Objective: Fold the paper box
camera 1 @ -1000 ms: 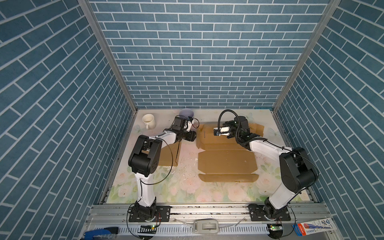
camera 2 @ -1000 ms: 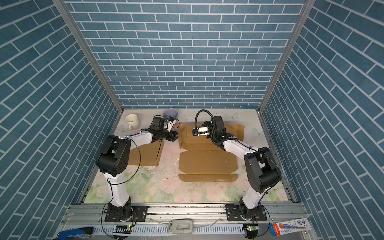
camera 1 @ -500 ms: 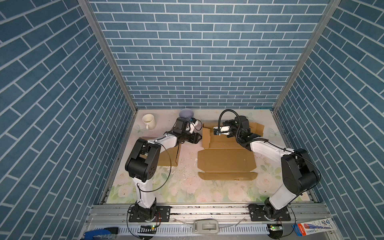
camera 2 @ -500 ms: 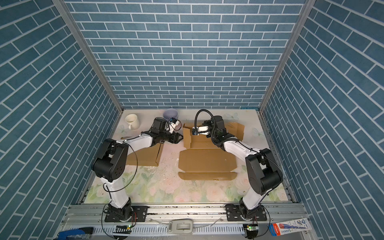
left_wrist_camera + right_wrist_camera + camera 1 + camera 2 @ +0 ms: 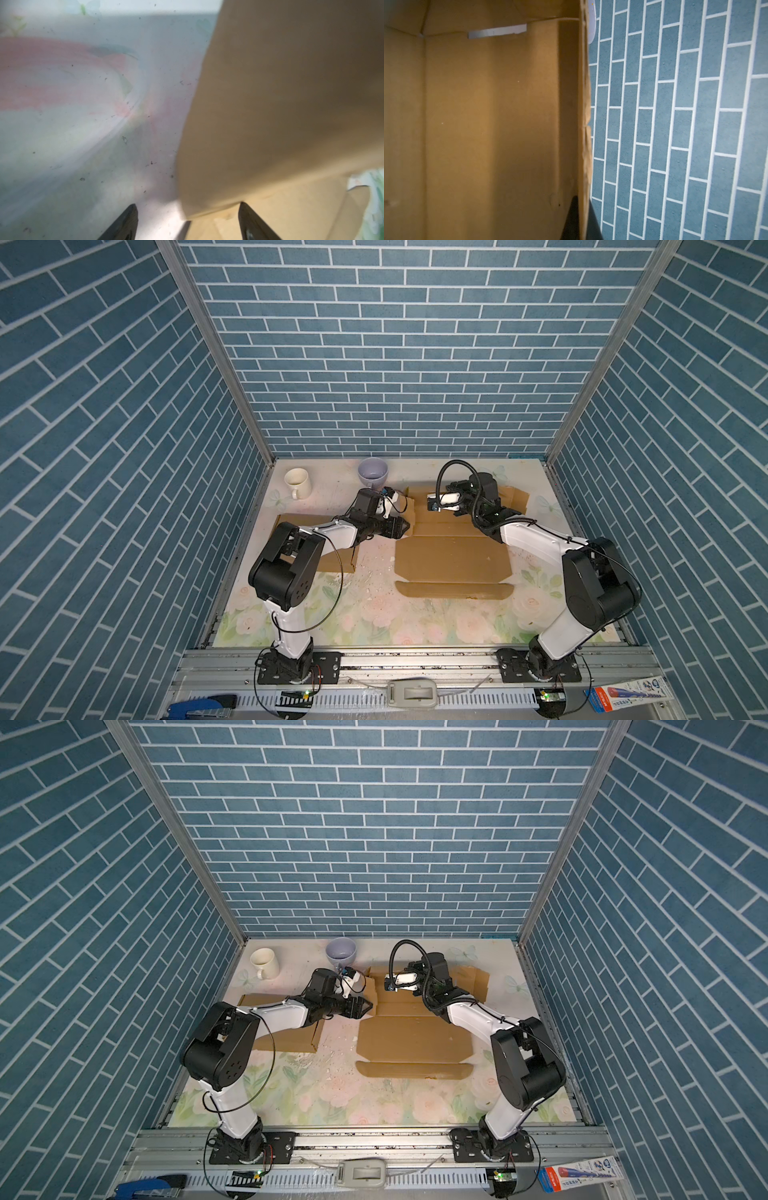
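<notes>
- Left hand (image 5: 187,209) gapes wide, gripping nothing; a raised flap (image 5: 280,104) of the paper box (image 5: 451,560) stands close before it.
- Right hand (image 5: 581,209) is clamped tight on the paper box's upright wall edge.

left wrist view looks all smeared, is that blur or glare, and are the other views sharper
Left wrist view: blur, not glare; table smeared, paper box soft. Right wrist view: sharp on the box edge and brick wall, dim inside the box. Both top views: crisp, evenly lit.

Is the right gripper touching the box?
Touching. The right wrist view shows the right gripper shut on the box wall, a finger on each side.
</notes>
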You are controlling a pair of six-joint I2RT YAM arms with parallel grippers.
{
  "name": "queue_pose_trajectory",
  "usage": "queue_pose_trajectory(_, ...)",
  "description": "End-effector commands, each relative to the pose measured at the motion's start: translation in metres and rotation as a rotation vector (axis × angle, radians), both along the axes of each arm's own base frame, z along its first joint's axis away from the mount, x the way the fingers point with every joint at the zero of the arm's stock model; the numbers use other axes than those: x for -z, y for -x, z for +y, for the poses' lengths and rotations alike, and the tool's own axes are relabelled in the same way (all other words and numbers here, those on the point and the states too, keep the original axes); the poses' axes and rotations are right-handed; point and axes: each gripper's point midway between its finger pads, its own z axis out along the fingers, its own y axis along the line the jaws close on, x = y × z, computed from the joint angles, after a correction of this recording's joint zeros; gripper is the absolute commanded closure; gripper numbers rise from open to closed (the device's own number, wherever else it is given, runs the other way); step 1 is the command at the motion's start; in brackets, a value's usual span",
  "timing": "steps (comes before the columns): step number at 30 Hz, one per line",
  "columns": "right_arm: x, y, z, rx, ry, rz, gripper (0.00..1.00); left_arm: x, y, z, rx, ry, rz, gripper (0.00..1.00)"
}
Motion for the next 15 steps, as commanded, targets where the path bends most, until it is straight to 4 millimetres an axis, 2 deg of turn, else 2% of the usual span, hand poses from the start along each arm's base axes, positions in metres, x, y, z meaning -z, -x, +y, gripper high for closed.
queue_pose_trajectory(1,-0.007,0.007,0.001,-0.015,-0.009,-0.026,1.00,-0.015,-0.007,-0.007,0.036,0.065,-0.053,0.24)
queue_pose_trajectory(6,-0.007,0.008,0.001,-0.017,-0.006,-0.023,1.00,-0.015,-0.018,-0.006,0.039,0.060,-0.068,0.34)
queue_pose_trajectory(10,-0.006,0.008,0.002,-0.017,-0.006,-0.019,1.00,-0.023,-0.023,-0.004,0.018,0.053,-0.101,0.35)
queue_pose_trajectory(15,-0.004,0.010,0.005,-0.021,-0.003,-0.017,1.00,-0.019,-0.037,0.004,-0.045,0.000,-0.140,0.35)
